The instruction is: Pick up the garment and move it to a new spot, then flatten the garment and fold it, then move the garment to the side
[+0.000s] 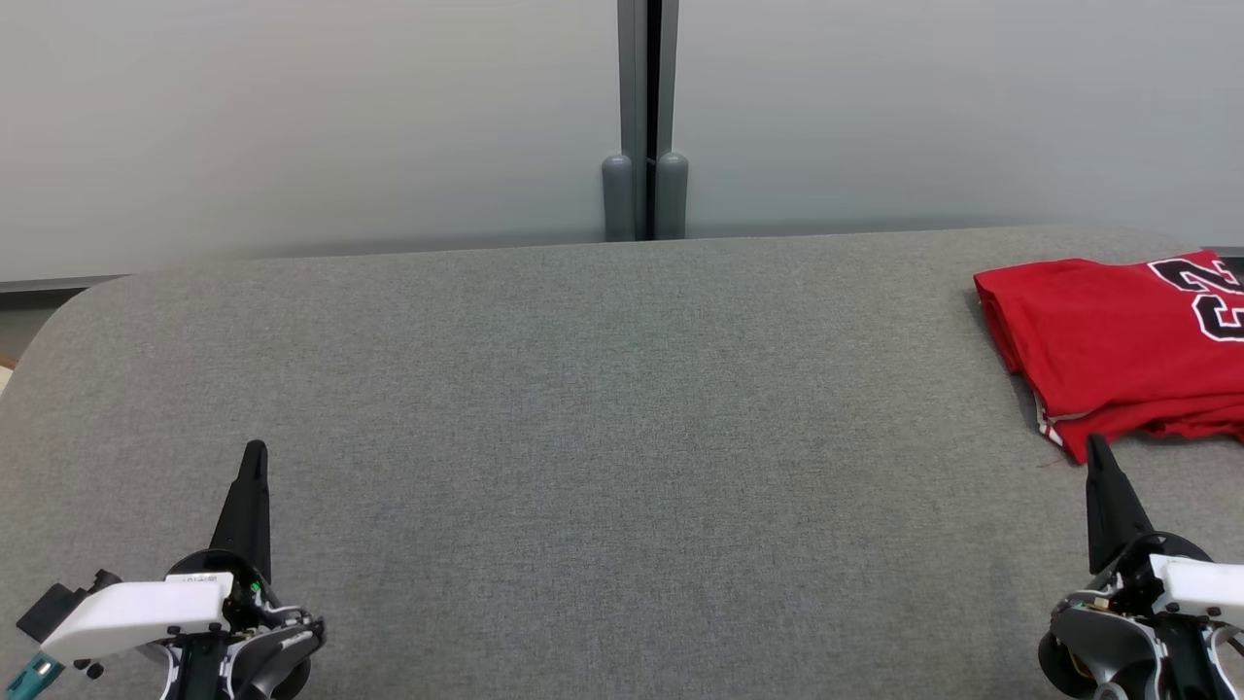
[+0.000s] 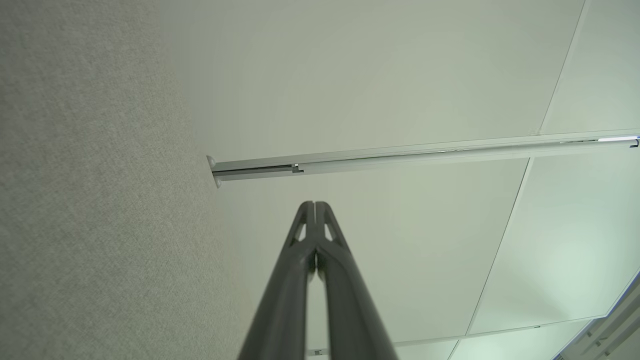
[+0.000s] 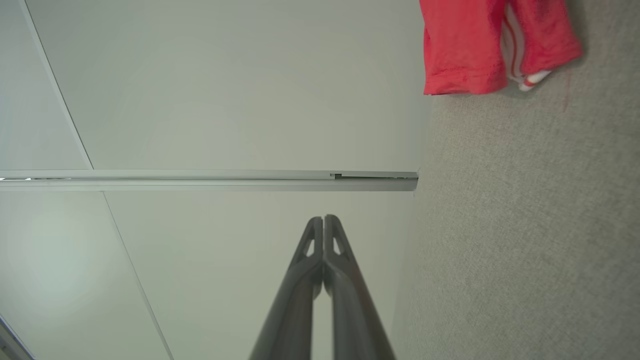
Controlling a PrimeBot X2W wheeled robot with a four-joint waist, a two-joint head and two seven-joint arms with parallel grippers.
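1. Left gripper: fingers shut tip to tip and empty. It sits at lower left over the bare grey padded surface.
2. The left wrist view agrees: left gripper is closed and holds nothing. It points at the pale wall and the metal post, with the padded surface alongside.
3. Right gripper: also shut and empty, at lower right.
4. In the head view its tip sits just beside the near corner of the red jersey. Can't tell contact from there.
5. In the right wrist view, the right gripper is clear of the red jersey, which lies off to one side.
6. The jersey lies folded in layers at the far right of the surface, cut off by the frame edge.
7. The head view gives the jersey's black-and-white number. The right wrist view gives its hem and white striped trim.
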